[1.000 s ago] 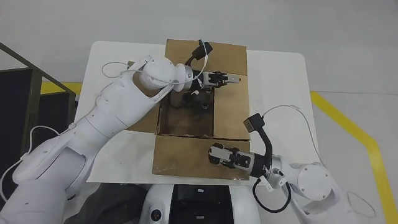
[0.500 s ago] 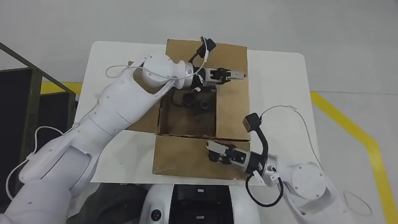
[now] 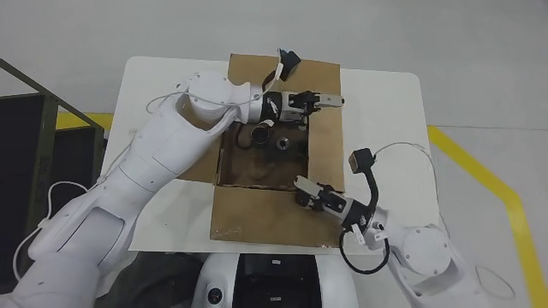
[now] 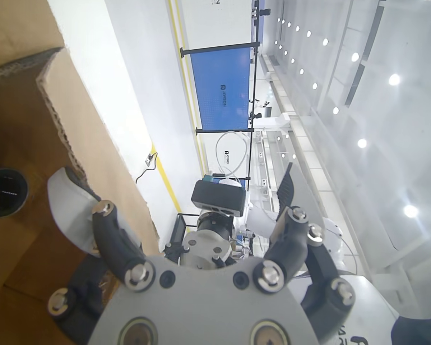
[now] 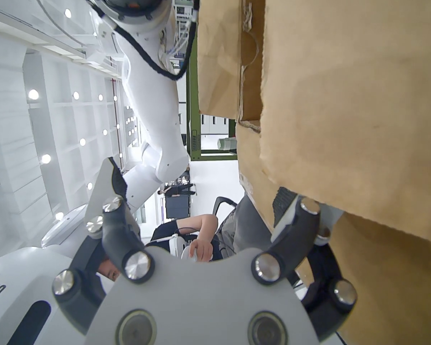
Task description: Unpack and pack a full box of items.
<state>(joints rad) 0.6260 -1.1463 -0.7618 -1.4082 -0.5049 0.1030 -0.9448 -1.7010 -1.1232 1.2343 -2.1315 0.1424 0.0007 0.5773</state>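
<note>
The left gripper (image 3: 332,99) is hanging open over the cardboard box (image 3: 257,214), which is standing with its flaps spread out on the white bench (image 3: 385,137). In the left wrist view its fingers (image 4: 68,206) are spread wide. The edge of the side flap (image 4: 93,152) is running between them. The white finger is lying on the inner side of this flap, close against the cardboard, and the other finger is standing free in the air on the outer side. This gripper is grasping nothing.

Just beside it, on the side of the white finger, the open inside of the box is holding a round item (image 3: 254,135) and a second round item (image 3: 281,143). The two are lying close to each other.

The right gripper (image 3: 301,186) is also released, with its fingers wide apart, and it is carrying nothing. It is hovering at the near edge of the box opening, well apart from the left gripper, and the round items are lying near it, farther inside the box. In the right wrist view one finger (image 5: 109,184) is standing free in the air. The other finger is partly hidden behind the cardboard of the box, and I cannot tell if it is touching it.
</note>
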